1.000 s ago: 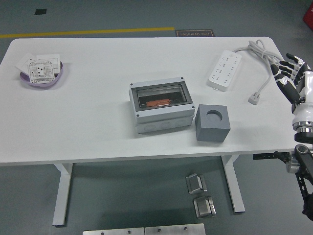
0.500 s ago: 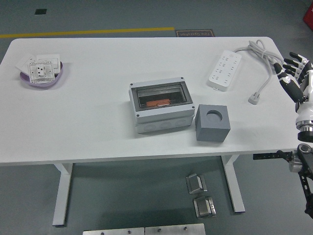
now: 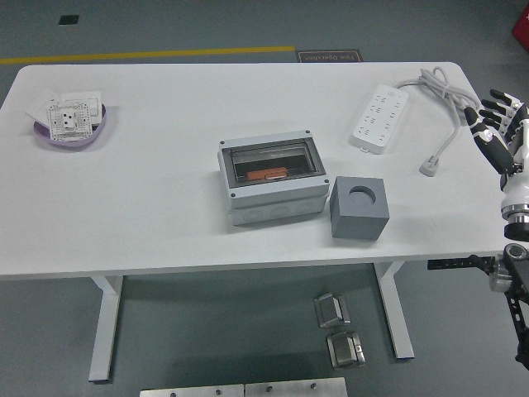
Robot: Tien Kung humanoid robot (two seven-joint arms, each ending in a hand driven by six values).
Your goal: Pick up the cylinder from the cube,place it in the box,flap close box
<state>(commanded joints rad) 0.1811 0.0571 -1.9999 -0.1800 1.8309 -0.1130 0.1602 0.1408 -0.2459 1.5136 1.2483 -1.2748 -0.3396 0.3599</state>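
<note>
A grey cube (image 3: pixel 360 208) with an empty round hole in its top stands right of centre on the white table (image 3: pixel 165 215). Just left of it sits a grey box (image 3: pixel 271 179) whose clear flap lies shut over an orange cylinder (image 3: pixel 267 174) inside. My right hand (image 3: pixel 501 131) hangs at the table's right edge, well away from the cube, with its fingers spread and holding nothing. The left arm does not show.
A white power strip (image 3: pixel 379 117) with its cable and plug (image 3: pixel 430 166) lies at the back right, near my right hand. A purple dish (image 3: pixel 73 131) holding white sockets sits at the far left. Metal parts lie on the floor below the table.
My right hand has drifted slightly to the right, further off the table edge. The box, cube and cylinder have not moved.
</note>
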